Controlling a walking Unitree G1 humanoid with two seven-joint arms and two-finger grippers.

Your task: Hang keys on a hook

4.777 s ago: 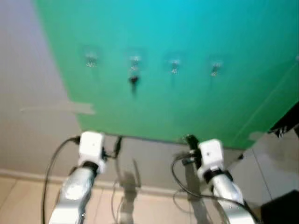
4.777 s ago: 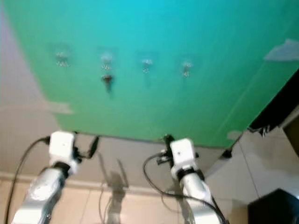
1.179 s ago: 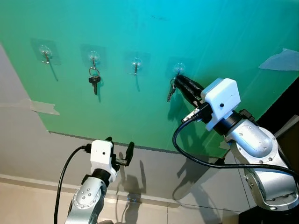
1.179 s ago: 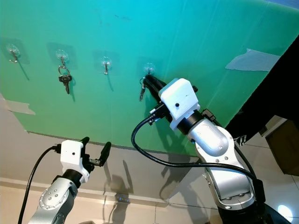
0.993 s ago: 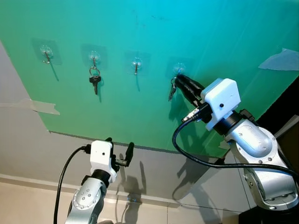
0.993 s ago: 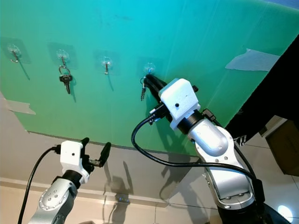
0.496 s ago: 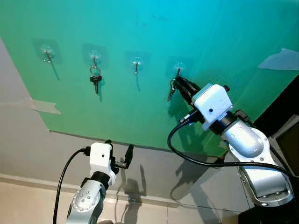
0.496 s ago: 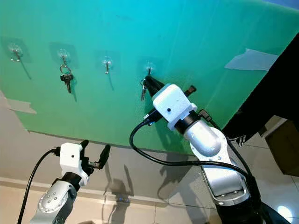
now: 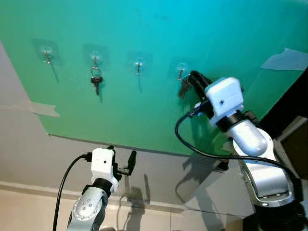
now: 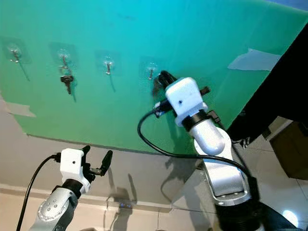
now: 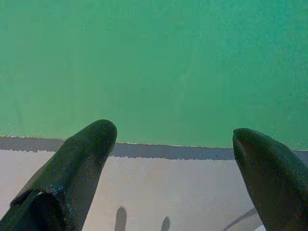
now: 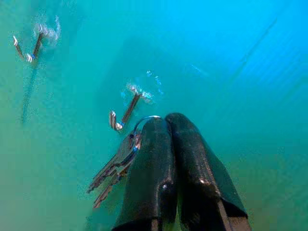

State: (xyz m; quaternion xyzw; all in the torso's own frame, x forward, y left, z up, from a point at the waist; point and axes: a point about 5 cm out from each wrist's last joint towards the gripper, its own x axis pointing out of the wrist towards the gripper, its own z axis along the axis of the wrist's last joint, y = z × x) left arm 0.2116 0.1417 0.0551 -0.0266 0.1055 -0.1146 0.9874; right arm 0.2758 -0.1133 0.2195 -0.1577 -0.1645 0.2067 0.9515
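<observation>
**Keys held beside the fourth hook**

The keys (image 12: 114,174) are pinched in the right gripper (image 12: 166,126), whose fingers are pressed together on the ring, just beside the rightmost hook (image 12: 126,111) and apparently not yet over its tip. Threading is judged to be in hand; next, the ring must be slipped over the tip, then released. Four hooks are counted on the green board (image 9: 144,120); the second (image 9: 95,58) carries another key (image 9: 96,83). The left gripper (image 9: 121,160) is held low and spread.

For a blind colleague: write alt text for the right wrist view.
The right gripper, fingers shut, holds a bunch of keys by its ring just beside a clear adhesive hook on a green wall. Another hook sits farther along.
</observation>
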